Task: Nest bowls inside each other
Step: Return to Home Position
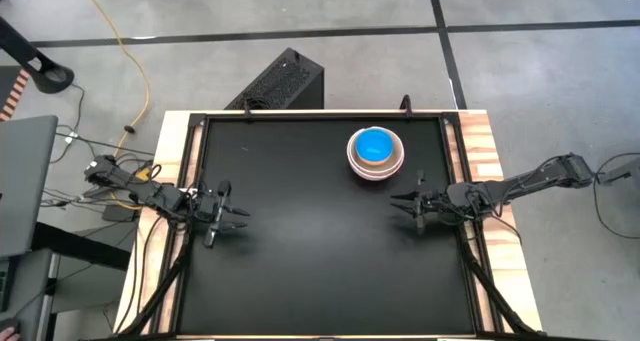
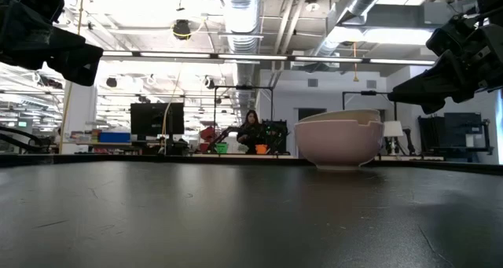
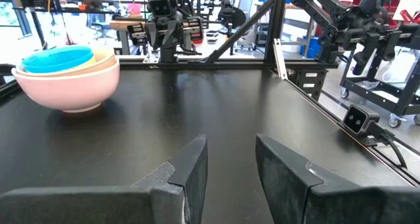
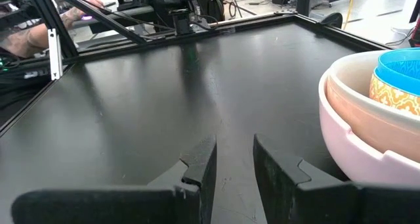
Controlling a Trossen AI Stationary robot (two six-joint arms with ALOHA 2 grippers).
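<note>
The bowls (image 1: pixel 376 153) stand nested in one stack on the black table, far right of centre: a pale pink bowl (image 3: pixel 65 86) outermost with its base on the table, a beige one (image 4: pixel 367 112) inside it, and a blue one (image 4: pixel 400 69) on top. My left gripper (image 1: pixel 236 217) hovers open at the table's left edge. At the right edge my right gripper (image 1: pixel 402 203) hovers open, just near of the stack. In the wrist views, both sets of fingers (image 3: pixel 230 178) (image 4: pixel 233 168) have nothing between them.
Raised black frame rails (image 1: pixel 320 118) run round the table. A black box (image 1: pixel 280 81) sits on the floor beyond the far edge, cables (image 1: pixel 120 41) lie at the left. The dark tabletop (image 1: pixel 300 261) spreads wide between both arms. A person sits far off in the room (image 2: pixel 251 130).
</note>
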